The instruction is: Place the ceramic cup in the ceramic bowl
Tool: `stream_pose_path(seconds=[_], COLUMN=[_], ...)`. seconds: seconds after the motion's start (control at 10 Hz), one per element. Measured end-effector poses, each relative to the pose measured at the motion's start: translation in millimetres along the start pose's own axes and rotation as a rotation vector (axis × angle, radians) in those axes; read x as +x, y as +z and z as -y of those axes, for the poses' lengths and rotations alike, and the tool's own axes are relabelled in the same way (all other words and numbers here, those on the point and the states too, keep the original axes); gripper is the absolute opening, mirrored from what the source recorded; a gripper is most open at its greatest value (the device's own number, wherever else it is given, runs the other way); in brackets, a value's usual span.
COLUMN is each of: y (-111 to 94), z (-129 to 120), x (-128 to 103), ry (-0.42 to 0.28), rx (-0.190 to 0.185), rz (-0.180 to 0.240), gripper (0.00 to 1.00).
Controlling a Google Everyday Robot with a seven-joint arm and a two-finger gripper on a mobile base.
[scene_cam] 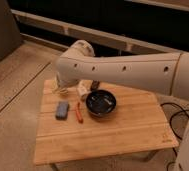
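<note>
We see the arm (128, 70) reach in from three o'clock and bend down, gripper (63, 89) high over the table (123, 132), fingers spread, empty. The ceramic cup (83, 90) stands at ten o'clock of the ceramic bowl (88, 104).

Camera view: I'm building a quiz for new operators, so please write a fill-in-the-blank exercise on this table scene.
1. The bowl is ____ in colour.
2. The cup stands on the ____, not in the bowl.
3. In the picture, the hand is ____ the cup.
Missing words: black; table; above.
</note>
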State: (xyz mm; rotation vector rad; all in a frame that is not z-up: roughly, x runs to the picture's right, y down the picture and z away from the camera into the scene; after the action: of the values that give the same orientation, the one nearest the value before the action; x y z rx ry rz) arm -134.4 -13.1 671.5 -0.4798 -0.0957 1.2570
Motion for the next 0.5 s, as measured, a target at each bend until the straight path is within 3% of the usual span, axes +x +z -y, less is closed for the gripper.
stream_pose_path(seconds=[0.3, 0.4, 0.5], y=[5.5, 9.2, 12.6], z=[33.8, 48.7, 55.3], x=[-52.0, -77.3, -88.8], ry=[0.001, -0.022, -0.034], rx=[0.033, 0.022, 0.007], rz=[0.088, 0.153, 0.188], gripper=[0.65, 0.65, 0.65])
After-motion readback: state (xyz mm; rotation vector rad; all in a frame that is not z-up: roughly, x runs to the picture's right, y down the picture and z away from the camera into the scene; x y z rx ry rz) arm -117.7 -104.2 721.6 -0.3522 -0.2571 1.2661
